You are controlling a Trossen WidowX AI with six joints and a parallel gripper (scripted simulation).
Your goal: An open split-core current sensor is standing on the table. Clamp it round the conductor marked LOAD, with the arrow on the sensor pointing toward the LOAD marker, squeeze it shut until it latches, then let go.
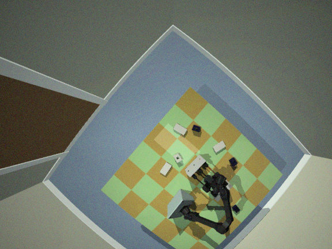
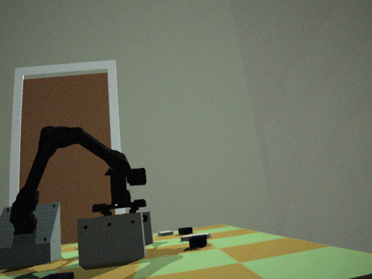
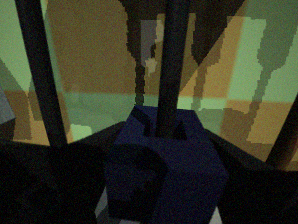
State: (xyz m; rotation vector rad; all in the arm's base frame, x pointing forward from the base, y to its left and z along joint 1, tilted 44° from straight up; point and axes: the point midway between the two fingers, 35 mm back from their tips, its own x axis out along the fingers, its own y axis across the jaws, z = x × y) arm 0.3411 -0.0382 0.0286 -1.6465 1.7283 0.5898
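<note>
A dark blue sensor (image 3: pixel 195 172) sits around the middle conductor (image 3: pixel 175 65) in the wrist view. Its body looks closed, but its latch and arrow cannot be made out. My gripper (image 3: pixel 162 130) (image 1: pixel 212 185) is open, with one finger on each side of the sensor and pale slivers showing beside its lower part. Other dark conductors run to the left (image 3: pixel 40 75) and right (image 3: pixel 287 142). In the exterior view the fingertips are hidden behind a grey panel (image 2: pixel 111 240). No LOAD lettering is readable.
A white end panel (image 1: pixel 196 165) stands beside the gripper, with the conductors running from it. Flat white blocks (image 1: pixel 180 129) (image 1: pixel 219 147) (image 1: pixel 166 169), a white piece with a hole (image 1: pixel 178 161) and dark blue blocks (image 1: pixel 196 128) (image 1: pixel 233 162) (image 1: pixel 236 208) lie around.
</note>
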